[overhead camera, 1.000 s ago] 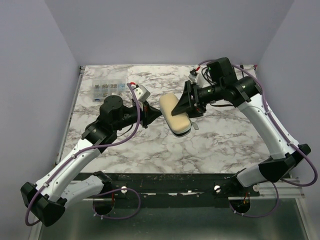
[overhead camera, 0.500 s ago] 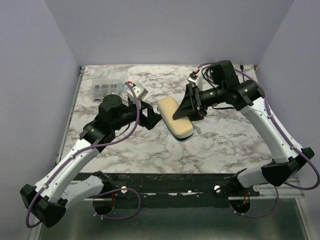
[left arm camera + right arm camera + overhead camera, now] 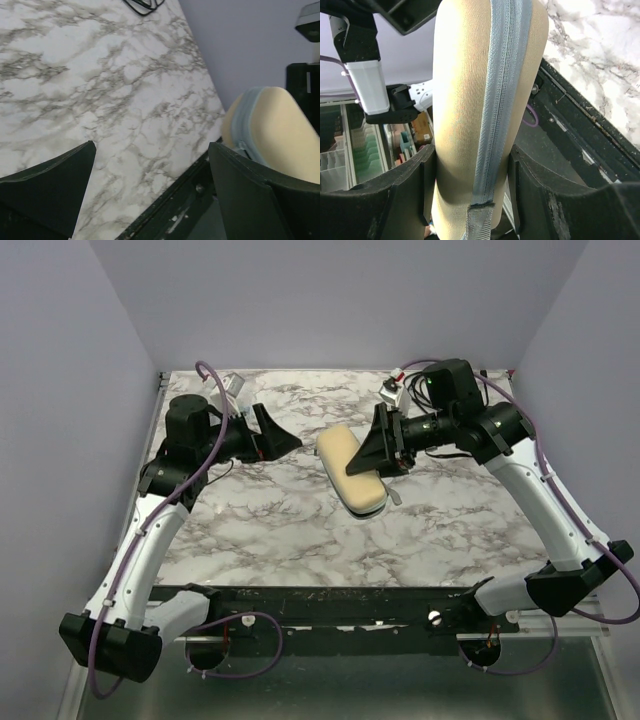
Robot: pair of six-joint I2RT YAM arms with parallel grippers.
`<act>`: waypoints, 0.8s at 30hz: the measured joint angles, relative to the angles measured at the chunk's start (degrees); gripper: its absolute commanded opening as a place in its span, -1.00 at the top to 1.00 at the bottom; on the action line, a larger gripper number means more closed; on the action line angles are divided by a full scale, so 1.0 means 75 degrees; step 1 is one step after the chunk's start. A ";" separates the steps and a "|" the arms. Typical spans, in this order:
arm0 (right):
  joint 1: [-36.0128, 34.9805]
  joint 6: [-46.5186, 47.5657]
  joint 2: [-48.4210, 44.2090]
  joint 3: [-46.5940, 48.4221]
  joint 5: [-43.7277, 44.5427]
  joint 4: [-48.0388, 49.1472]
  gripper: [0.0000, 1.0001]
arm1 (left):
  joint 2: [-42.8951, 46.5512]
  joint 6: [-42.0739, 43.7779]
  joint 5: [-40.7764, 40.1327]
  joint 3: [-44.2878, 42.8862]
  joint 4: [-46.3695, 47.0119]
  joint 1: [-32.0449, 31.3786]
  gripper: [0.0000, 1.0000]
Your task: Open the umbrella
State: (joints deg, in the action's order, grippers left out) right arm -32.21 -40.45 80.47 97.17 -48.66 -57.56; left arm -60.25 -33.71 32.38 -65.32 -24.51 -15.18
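Gripping the cream-beige oblong fabric bundle with a grey-blue zip (image 3: pixel 345 455), which is the sleeved umbrella, the right hand (image 3: pixel 362 460) has its 2 black fingers pressed against the bundle's opposite sides. The right wrist view shows this hold closely: the bundle (image 3: pixel 462 100) fills the gap between the fingers (image 3: pixel 405 200), with the zip (image 3: pixel 500 90) running lengthwise along the side facing the camera. From above, the umbrella lies diagonally over the middle of the white grey-veined marble surface (image 3: pixel 300 530), its far end pointing toward the back left. I cannot tell whether its near end touches the surface.

The left hand (image 3: pixel 285 440) sits toward the back left, apart from the umbrella, its 2 fingers spread wide with nothing between them. Its wrist camera looks across bare marble (image 3: pixel 100 75) between the fingers (image 3: pixel 50 185) and catches the bundle's rounded end (image 3: pixel 275 130) off to the right, and a bit of thin black cable (image 3: pixel 145 5) at the top edge.
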 measured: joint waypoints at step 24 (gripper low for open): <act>0.0000 0.0752 0.0032 0.0012 0.0102 0.1399 0.99 | -0.1236 -0.3754 0.4045 -0.0697 0.2498 0.0172 -0.97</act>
State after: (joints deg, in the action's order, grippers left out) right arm -32.21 -34.81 80.71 97.25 -47.90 -47.07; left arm -69.52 -61.87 62.72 -70.54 -5.78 -13.89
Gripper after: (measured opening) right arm 0.578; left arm 0.982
